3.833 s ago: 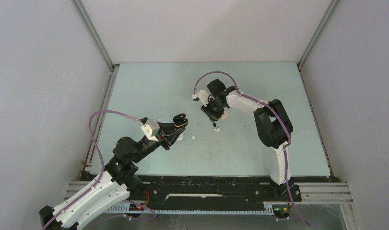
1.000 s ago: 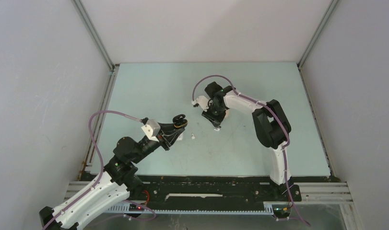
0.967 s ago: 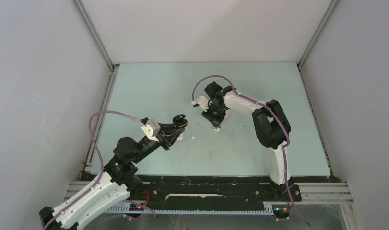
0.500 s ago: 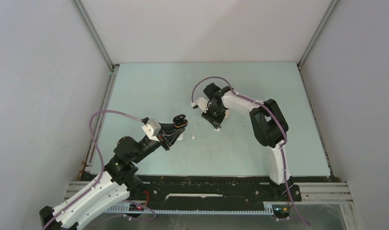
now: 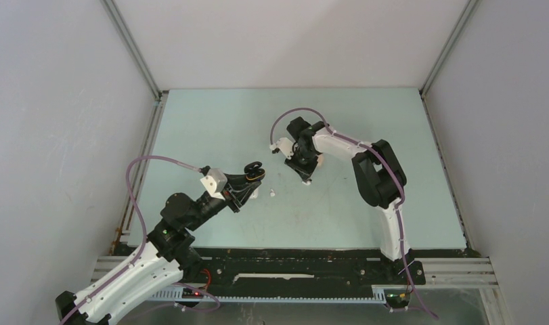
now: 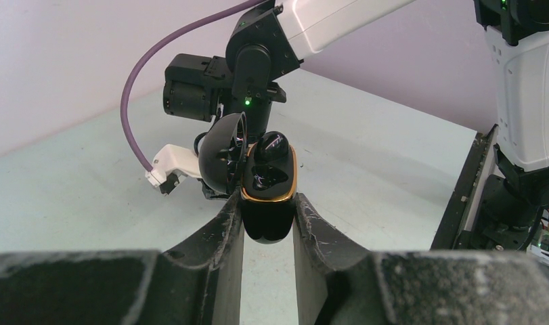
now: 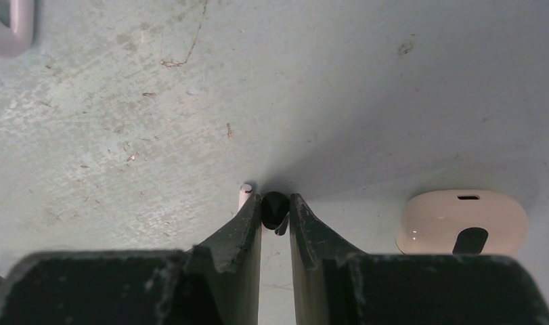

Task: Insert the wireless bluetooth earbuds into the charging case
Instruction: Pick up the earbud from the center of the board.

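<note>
My left gripper (image 6: 267, 204) is shut on a black charging case (image 6: 268, 196) with a gold rim. It holds the case above the table with the lid open and an earbud seated inside; in the top view the case (image 5: 254, 168) sits at the left gripper (image 5: 251, 179). My right gripper (image 7: 275, 203) is down on the table with its fingertips pressed on both sides of a black earbud (image 7: 275, 208). A white earbud stem (image 7: 244, 192) lies just outside its left finger. In the top view the right gripper (image 5: 305, 175) hides that earbud.
A closed beige case (image 7: 461, 220) lies on the table right of the right gripper. A white earbud (image 5: 273, 192) lies between the two arms. A pale curved object (image 7: 7, 30) shows at the top left of the right wrist view. Grey walls enclose the table.
The right gripper came down to the table and its jaws narrowed onto the black earbud. The left arm and the case have not moved.
</note>
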Controlling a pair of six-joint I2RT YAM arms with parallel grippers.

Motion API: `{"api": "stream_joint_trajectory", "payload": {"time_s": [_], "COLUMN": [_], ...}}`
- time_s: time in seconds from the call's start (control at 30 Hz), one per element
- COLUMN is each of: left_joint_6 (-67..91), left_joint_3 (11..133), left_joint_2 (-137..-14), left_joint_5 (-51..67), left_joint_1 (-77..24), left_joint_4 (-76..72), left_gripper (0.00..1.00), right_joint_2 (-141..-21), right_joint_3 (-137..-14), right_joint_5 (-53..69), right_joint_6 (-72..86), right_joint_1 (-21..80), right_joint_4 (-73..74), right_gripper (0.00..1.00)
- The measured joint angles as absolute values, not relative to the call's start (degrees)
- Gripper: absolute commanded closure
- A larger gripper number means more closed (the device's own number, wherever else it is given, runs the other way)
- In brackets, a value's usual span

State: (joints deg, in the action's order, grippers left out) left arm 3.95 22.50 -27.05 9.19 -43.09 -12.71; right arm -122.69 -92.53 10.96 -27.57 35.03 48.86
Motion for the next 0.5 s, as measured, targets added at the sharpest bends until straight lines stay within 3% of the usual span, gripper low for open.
{"api": "stream_joint_trajectory", "payload": {"time_s": [0.23,0.5], "left_joint_6": [3.97,4.60], "left_joint_3": [22.50,22.50], "left_joint_2": [-27.38,-29.47], "left_joint_5": [9.19,9.37], "left_joint_1": [-43.09,-42.22], "left_joint_4": [-12.75,-13.34], "left_gripper": [1.00,1.00], "right_joint_2": [-117.47,-94.13], "right_joint_3": [-92.53,-87.37], "right_joint_5": [18.24,39.11], "right_joint_6": [-25.58,-17.67], "right_joint_1": [33.06,22.35], "right_joint_4": [49.80,41.54], "right_gripper": [1.00,1.00]}}
